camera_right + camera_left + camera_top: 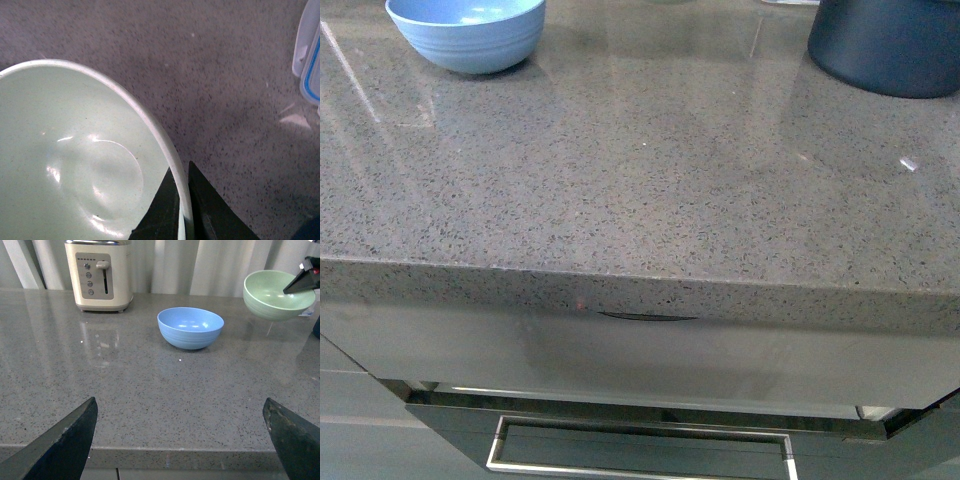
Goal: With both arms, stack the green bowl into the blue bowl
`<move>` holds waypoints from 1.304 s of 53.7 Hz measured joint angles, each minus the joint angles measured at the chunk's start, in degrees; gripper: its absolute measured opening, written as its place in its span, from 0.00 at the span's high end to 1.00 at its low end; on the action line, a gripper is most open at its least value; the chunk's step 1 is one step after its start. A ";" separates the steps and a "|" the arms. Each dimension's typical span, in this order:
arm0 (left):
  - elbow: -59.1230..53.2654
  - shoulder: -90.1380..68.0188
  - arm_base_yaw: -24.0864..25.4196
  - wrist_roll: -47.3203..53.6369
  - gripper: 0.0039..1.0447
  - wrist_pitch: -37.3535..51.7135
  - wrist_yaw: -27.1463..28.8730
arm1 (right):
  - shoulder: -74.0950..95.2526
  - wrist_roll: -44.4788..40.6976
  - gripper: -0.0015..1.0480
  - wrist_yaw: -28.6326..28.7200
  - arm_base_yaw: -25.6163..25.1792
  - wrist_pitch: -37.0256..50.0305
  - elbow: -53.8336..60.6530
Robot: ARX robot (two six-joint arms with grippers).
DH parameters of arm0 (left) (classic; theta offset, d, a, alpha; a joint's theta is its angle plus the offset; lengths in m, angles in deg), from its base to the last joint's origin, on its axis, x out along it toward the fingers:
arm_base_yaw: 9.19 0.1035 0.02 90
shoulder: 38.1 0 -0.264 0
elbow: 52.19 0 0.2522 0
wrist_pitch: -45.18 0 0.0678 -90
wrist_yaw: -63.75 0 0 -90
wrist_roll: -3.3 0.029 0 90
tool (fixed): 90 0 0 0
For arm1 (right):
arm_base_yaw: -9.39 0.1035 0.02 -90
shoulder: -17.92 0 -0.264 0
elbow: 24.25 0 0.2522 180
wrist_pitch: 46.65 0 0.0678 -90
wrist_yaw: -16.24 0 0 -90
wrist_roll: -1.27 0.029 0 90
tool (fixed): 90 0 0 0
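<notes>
The right end effector (182,176) pinches the likely light, stiff, slick green bowl (75,160) by its rim; the left end effector (179,404) gapes empty.

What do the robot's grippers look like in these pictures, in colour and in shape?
The left gripper has two dark, nearly black fingers, each a flat matte wedge narrowing to a pointed tip. The right gripper has the same: black, smooth, tapering fingers. A small red marking shows on the right gripper.
</notes>
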 joint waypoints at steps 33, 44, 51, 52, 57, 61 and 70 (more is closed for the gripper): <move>0.00 0.00 0.00 0.00 0.06 0.00 0.02 | 15.69 -1.31 0.98 1.18 7.30 -14.14 -30.12; 0.00 0.00 0.00 0.00 0.06 0.00 0.02 | 16.26 -1.42 0.98 1.38 8.72 -13.46 -31.74; 0.00 0.00 0.00 0.00 0.06 0.00 0.00 | 16.26 -1.77 0.98 1.62 10.19 -13.05 -31.85; 0.00 0.00 0.00 0.00 0.06 0.00 0.00 | 16.26 -1.79 0.98 1.64 10.36 -13.00 -31.85; 0.00 0.00 0.00 0.00 0.06 0.00 0.02 | 16.48 -2.01 0.98 1.95 11.54 -12.70 -31.85; 0.00 0.00 0.00 0.00 0.06 0.00 0.00 | 16.59 -2.25 0.98 2.16 12.28 -12.37 -31.85; 0.00 0.00 0.00 0.00 0.06 0.00 0.00 | 16.70 -2.99 0.98 2.16 13.14 -11.54 -31.85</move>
